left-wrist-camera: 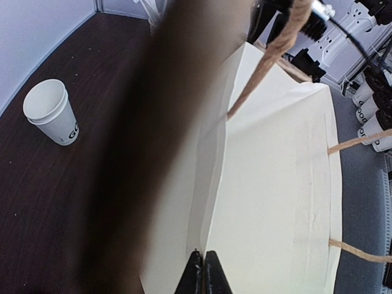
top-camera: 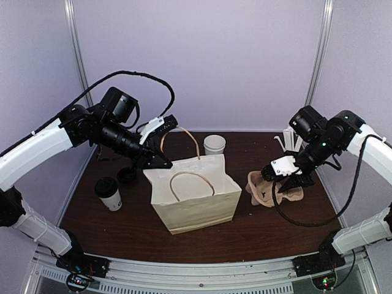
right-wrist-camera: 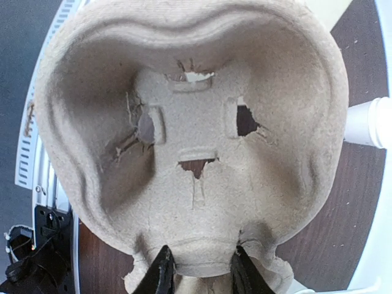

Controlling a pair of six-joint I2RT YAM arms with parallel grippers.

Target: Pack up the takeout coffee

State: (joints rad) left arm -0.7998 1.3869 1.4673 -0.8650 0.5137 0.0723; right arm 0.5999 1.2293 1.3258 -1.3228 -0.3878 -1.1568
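Left claw [left-wrist-camera: 203, 264] pinches the bag [top-camera: 196, 196] rim, right claw [right-wrist-camera: 201, 272] nips the carrier [right-wrist-camera: 196, 122] middle — no cup looks packed yet. 1 lidded cup [top-camera: 108, 193] stands on the table [top-camera: 257, 226] left of the bag, 1 open cup [top-camera: 214, 144] behind it — both to go.

bench [top-camera: 122, 229]: dark brown wood
paper bag [top-camera: 196, 202]: upright, centre
lidded cup [top-camera: 109, 193]: left of bag
black lid [top-camera: 127, 176]: just behind lidded cup
open cup [top-camera: 214, 144]: behind bag
cup of sticks [top-camera: 293, 141]: far right
pulp carrier [top-camera: 269, 191]: right of bag, tilted
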